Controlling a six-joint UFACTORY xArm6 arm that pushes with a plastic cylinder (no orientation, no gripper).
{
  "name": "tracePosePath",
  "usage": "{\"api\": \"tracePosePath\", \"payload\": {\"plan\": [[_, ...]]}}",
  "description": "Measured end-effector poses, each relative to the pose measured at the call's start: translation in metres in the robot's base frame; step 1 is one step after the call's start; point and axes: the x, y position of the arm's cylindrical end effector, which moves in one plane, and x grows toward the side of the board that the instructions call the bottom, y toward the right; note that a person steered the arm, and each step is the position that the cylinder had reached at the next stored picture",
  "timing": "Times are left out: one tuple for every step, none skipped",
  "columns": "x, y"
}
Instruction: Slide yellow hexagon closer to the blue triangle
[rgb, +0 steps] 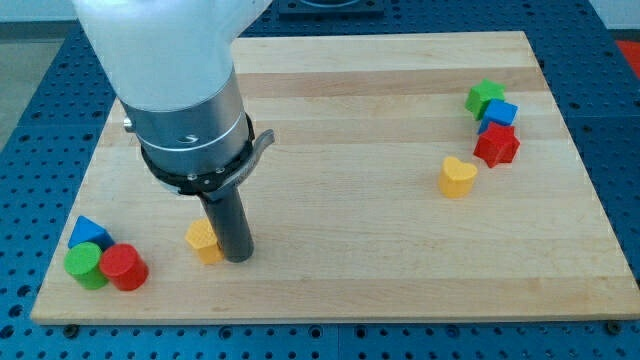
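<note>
The yellow hexagon (204, 240) lies near the view's bottom left of the wooden board (330, 120). The blue triangle (88, 233) sits further left, close to the board's left edge. My tip (238, 256) is on the board just right of the yellow hexagon, touching or almost touching its right side. The rod rises from there into the grey and white arm body at the view's top left, which hides part of the board behind it.
A green cylinder (84, 265) and a red cylinder (123, 267) sit just below the blue triangle. A yellow heart (457, 177) lies right of centre. At the right are a green star (484, 97), a blue cube (498, 114) and a red star (496, 145).
</note>
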Motion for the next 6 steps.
{"api": "tracePosePath", "payload": {"plan": [[-0.006,0.002],[-0.006,-0.027],[-0.006,-0.062],[-0.006,-0.093],[-0.006,-0.099],[-0.006,-0.072]]}}
